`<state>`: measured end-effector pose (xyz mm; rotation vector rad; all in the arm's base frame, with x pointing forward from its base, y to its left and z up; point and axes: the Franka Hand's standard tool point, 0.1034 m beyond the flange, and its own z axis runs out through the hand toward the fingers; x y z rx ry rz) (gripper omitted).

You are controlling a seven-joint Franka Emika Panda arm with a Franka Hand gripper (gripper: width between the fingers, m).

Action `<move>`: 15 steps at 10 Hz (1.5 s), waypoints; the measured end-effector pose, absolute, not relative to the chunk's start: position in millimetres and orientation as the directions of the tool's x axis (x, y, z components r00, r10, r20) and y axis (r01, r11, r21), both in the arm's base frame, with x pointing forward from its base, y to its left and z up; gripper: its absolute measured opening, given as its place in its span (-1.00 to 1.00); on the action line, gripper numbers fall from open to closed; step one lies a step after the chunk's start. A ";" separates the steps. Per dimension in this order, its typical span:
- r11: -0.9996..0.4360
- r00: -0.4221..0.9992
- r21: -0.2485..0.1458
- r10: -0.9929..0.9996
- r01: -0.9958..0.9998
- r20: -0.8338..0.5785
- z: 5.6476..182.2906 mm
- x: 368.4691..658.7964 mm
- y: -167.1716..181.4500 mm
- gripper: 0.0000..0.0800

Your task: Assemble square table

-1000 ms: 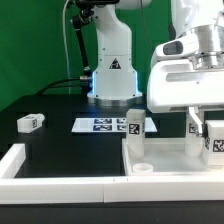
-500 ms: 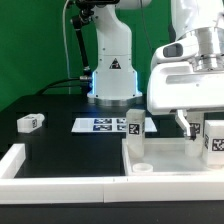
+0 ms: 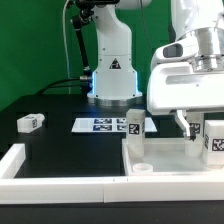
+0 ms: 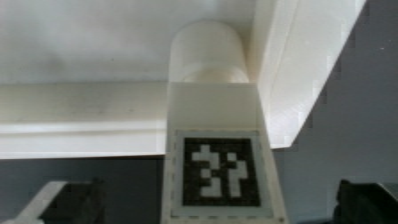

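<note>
The white square tabletop [image 3: 165, 163] lies at the exterior view's right, rim up. Two tagged white legs stand at its far corners. A third tagged leg [image 3: 214, 140] stands at the right corner, with my gripper [image 3: 206, 132] open around it. In the wrist view this leg [image 4: 222, 150] reaches to the tabletop's rim corner [image 4: 89, 110], and the dark fingers [image 4: 64, 200] stand well apart from its sides. A fourth leg [image 3: 30, 122] lies loose on the black table at the left.
The marker board [image 3: 100, 125] lies flat in the middle, in front of the robot's base [image 3: 113, 75]. Long low white wall bars [image 3: 22, 160] run along the front and the left of the work area.
The jaws have opened off the right-hand leg; the visible finger moved toward the exterior view's left. The leg stays standing where it was.
</note>
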<state>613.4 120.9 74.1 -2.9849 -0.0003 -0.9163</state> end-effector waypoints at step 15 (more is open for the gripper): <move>-0.989 0.987 -0.065 -0.138 -0.133 0.080 103.7 636.7 111.7 0.62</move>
